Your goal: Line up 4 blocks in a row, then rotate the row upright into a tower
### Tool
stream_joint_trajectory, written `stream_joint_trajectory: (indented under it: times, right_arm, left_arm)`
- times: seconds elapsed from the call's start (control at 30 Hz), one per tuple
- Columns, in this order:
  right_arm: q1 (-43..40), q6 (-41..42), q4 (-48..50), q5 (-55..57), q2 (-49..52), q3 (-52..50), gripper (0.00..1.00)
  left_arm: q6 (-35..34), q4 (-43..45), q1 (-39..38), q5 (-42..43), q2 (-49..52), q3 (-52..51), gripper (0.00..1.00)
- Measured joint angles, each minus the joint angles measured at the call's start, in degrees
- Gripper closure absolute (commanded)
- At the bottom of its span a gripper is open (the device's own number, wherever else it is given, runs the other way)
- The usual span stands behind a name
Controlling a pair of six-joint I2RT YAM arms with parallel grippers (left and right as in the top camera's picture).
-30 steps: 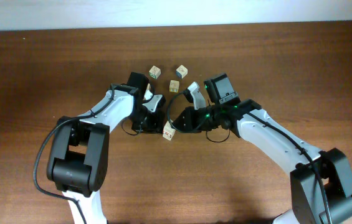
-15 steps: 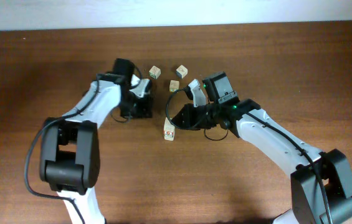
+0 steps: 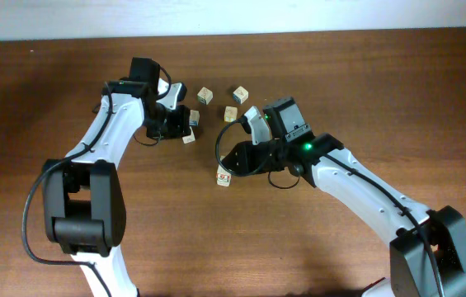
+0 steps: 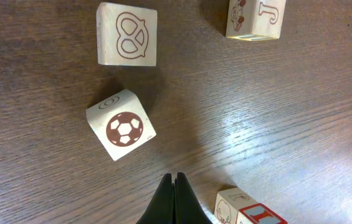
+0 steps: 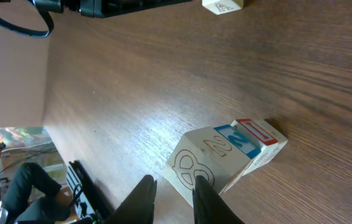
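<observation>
I see the left arm (image 3: 113, 132) stretched up from its base and bent inward at the wrist, so the left gripper (image 3: 183, 124) points toward the middle of the table (image 3: 364, 74). Its fingers are pressed tight together with nothing between them. On the left wrist view they hover over bare wood, with a soccer-ball cube (image 4: 121, 124) ahead and a red-lettered block (image 4: 248, 210) just beside the tips.

The right arm (image 3: 356, 186) reaches in diagonally from the lower right, and the right gripper (image 3: 228, 162) angles down at two blocks, one marked blue and one marked red. Its fingers stand a little apart and grasp nothing. Those blocks lie on the table just off the tips.

On the overhead view three wooden cubes (image 3: 230, 114) sit in a loose cluster between the two grippers, nearer the far edge.
</observation>
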Motion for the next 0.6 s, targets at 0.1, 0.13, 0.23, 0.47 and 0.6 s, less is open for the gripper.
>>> stream_joint_trajectory:
  times: [0.1,0.13,0.23,0.47,0.6]
  right_arm:
    - [0.0,0.0,0.0,0.6,-0.2,0.0,0.76]
    - [0.1,0.0,0.1,0.6,-0.2,0.0,0.77]
    - [1.6,-0.6,0.8,1.5,-0.2,0.0,0.77]
    - [2.6,-2.5,1.0,3.1,-0.4,0.0,0.74]
    - [2.6,-3.0,1.8,3.4,-0.4,0.0,0.72]
  left_arm:
    - [0.0,0.0,0.0,0.0,0.0,0.0,1.0]
    - [0.0,0.0,0.0,0.0,0.0,0.0,1.0]
    - [0.0,0.0,0.0,0.0,0.0,0.1,1.0]
    - [0.0,-0.9,0.0,0.0,0.0,4.3,1.0]
    - [0.0,-0.9,0.0,0.0,0.0,5.9,1.0]
